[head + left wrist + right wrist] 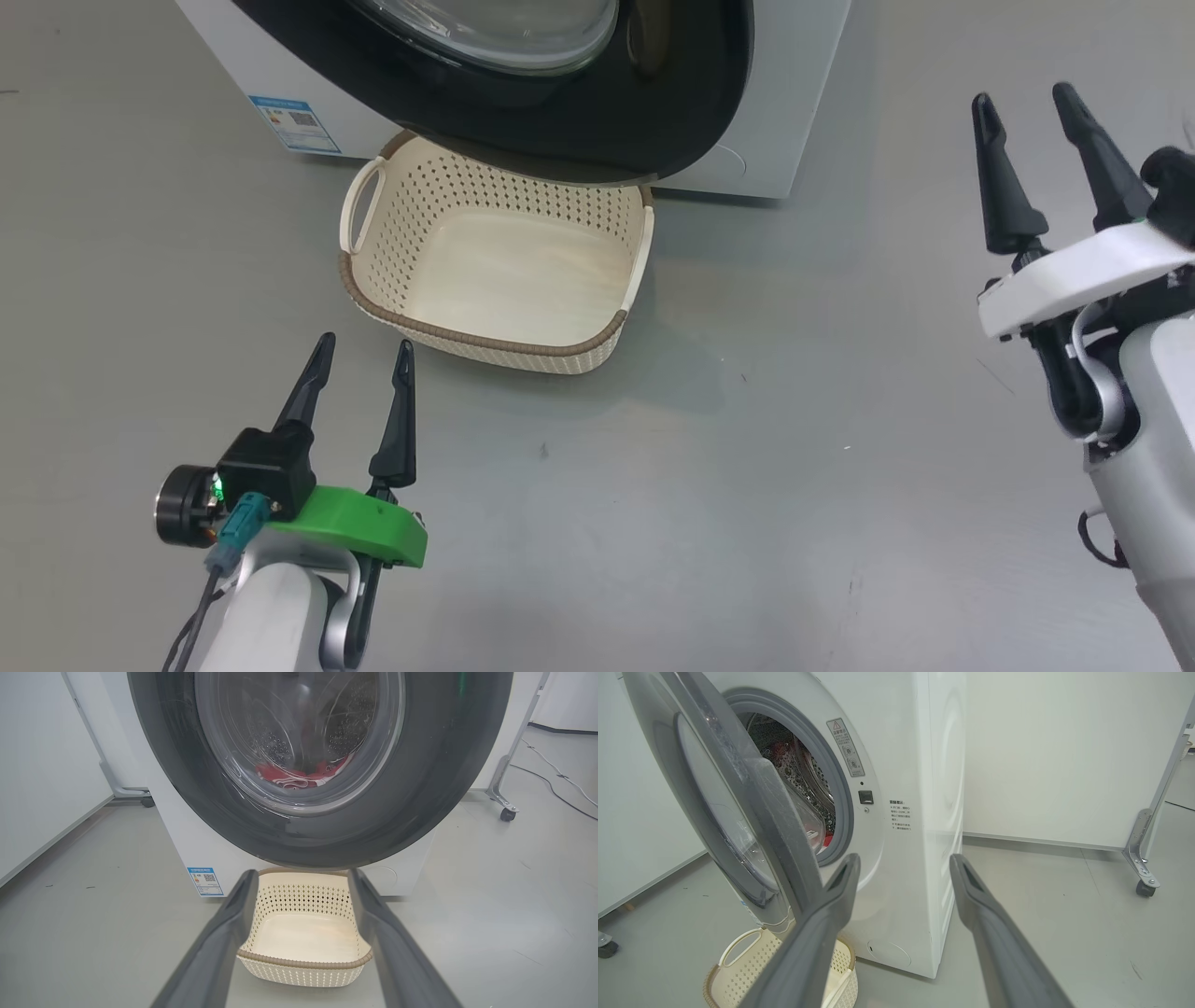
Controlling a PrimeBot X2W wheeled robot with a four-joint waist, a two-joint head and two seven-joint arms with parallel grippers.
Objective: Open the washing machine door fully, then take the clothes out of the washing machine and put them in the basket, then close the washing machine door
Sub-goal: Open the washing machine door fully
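Cream basket [429, 205] is sitting just ahead of the left gripper [365, 342], its fingers spread wide and empty; the right gripper [1022, 93], equally spread and empty, is hovering well apart.

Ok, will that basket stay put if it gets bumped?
Probably not: the basket is empty perforated plastic, so likely light and apt to slide on the smooth floor. Its wide flat bottom suggests it would rarely tip.

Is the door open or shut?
Partly open: door stands swung away from the washer, drum showing in the gap.
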